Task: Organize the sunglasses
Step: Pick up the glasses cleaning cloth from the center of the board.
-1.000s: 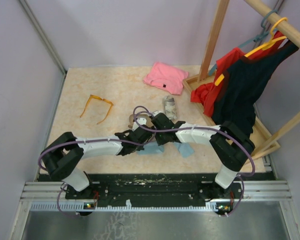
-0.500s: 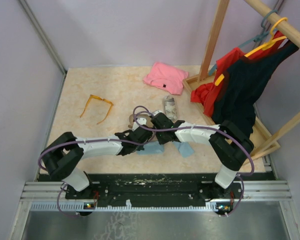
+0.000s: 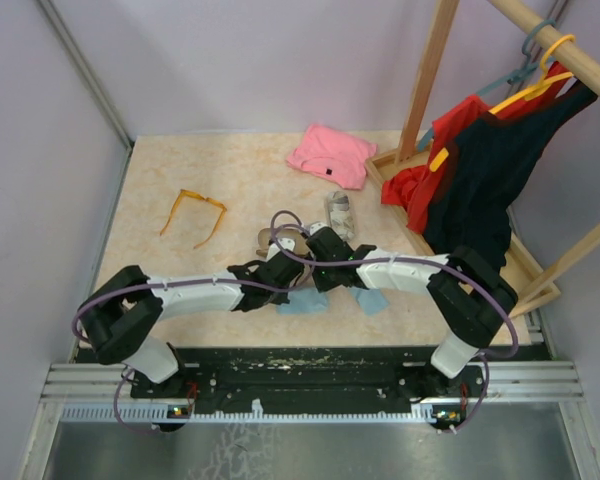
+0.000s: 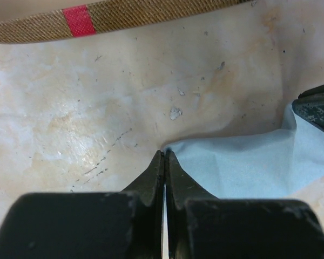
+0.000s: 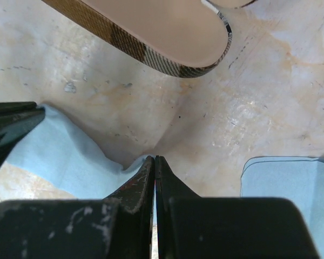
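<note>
The orange-amber sunglasses (image 3: 193, 212) lie open on the table at the far left, apart from both arms. The red pair is not in view. My left gripper (image 3: 292, 284) and right gripper (image 3: 325, 284) meet at mid-table over a light blue cloth (image 3: 302, 302). The left gripper (image 4: 166, 154) is shut on one corner of this cloth (image 4: 248, 162). The right gripper (image 5: 154, 159) is shut on another corner of the cloth (image 5: 59, 156). The cloth sags between them just above the table.
An open brown case (image 3: 268, 240) with a red stripe (image 4: 78, 20) lies just beyond the grippers and shows in the right wrist view (image 5: 167, 32). A grey-patterned case (image 3: 338, 213) lies behind. A second blue cloth (image 3: 370, 300) lies right. Pink garment (image 3: 330, 155) lies at the back middle and clothes rack (image 3: 480, 150) stands far right.
Both grippers have shifted slightly, and the right one has closed on the cloth. The orange-amber sunglasses have not moved.
</note>
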You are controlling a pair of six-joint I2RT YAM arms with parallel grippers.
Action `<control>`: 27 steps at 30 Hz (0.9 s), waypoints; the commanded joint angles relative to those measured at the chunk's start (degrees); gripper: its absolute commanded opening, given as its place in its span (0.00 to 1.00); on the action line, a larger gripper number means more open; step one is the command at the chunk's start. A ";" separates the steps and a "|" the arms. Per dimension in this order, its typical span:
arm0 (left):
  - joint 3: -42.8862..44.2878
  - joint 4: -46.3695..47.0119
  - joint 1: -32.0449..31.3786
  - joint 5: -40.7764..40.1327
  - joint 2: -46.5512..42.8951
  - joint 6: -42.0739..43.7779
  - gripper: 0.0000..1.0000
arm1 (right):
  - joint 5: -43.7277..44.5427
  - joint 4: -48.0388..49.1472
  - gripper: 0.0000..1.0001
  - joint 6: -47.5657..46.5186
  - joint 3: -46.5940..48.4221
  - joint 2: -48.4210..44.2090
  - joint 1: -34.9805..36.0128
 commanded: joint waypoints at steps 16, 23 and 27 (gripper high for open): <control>3.83 -1.82 6.39 0.94 -7.67 4.48 0.01 | 5.81 4.38 0.00 1.94 2.38 -9.20 -0.24; 7.31 -1.60 8.88 0.98 -8.63 7.42 0.01 | 6.20 4.58 0.00 2.11 5.64 -8.89 -2.00; 8.19 -0.31 10.31 0.76 -8.75 9.18 0.01 | 4.79 5.13 0.00 2.01 7.90 -7.57 -3.47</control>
